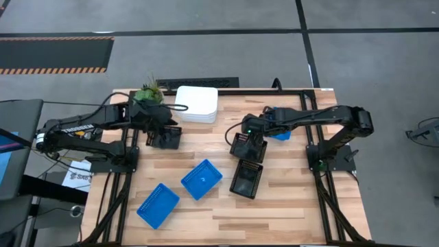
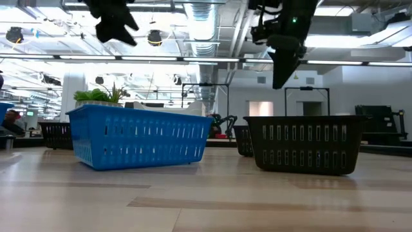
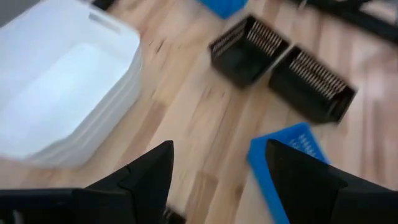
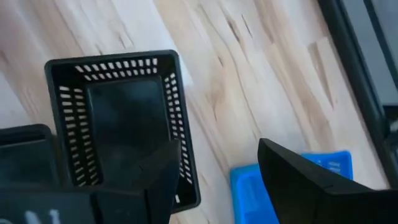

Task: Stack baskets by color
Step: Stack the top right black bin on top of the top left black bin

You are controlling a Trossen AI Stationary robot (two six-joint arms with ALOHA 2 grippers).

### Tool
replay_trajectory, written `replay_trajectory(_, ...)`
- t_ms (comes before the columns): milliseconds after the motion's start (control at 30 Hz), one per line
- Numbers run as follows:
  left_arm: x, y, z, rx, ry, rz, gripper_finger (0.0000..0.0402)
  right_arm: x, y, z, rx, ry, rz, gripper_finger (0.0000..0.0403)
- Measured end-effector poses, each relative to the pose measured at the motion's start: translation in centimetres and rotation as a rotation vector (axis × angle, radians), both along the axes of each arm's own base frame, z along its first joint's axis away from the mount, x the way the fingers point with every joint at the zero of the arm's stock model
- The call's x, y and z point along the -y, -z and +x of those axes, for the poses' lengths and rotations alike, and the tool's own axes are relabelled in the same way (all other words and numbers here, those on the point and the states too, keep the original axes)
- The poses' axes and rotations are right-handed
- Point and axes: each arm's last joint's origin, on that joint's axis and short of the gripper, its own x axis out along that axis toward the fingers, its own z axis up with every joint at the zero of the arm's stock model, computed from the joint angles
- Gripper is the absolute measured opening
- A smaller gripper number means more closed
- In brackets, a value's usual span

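White baskets (image 1: 197, 104) already nested, upper centre of the worktop (image 1: 288, 206). Three black ones: one at upper left (image 1: 167, 139), two mid-right, (image 1: 247, 147) and (image 1: 246, 178). Two blue baskets lower left, (image 1: 202, 179) and (image 1: 157, 204); a third (image 1: 279, 134) peeks out under the right arm.

Left gripper (image 1: 163, 125) hangs over the upper-left black basket, jaws released, holding nothing. Right gripper (image 1: 254, 130) above the mid-right black basket, jaws likewise spread and empty.

Risk, as I judge it: slotted walls could snag a fingertip and drag the neighbouring basket.

Only the high view shows the full layout; the low view alone shows both grippers well clear of the worktop. The plant (image 1: 148, 94) sits close behind the left arm.
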Motion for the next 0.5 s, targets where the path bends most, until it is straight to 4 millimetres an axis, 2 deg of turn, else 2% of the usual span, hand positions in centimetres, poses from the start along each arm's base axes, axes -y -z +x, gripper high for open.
replay_trajectory(133,0.0,1.4,-0.4,-0.081,-0.023,0.02,0.0242,-0.2,-0.2,-0.2,0.014,0.035,0.017,0.0239)
replay_trajectory(367,-0.1,6.5,0.0,-0.14,-0.03,-0.003,0.0242,-1.0,-0.3,0.0,0.044,0.02,0.041,0.0239)
replay_trajectory(500,-0.1,7.5,-0.1,-0.156,-0.029,-0.007,0.0242,-1.1,-0.3,0.0,0.044,0.016,0.041,0.0239)
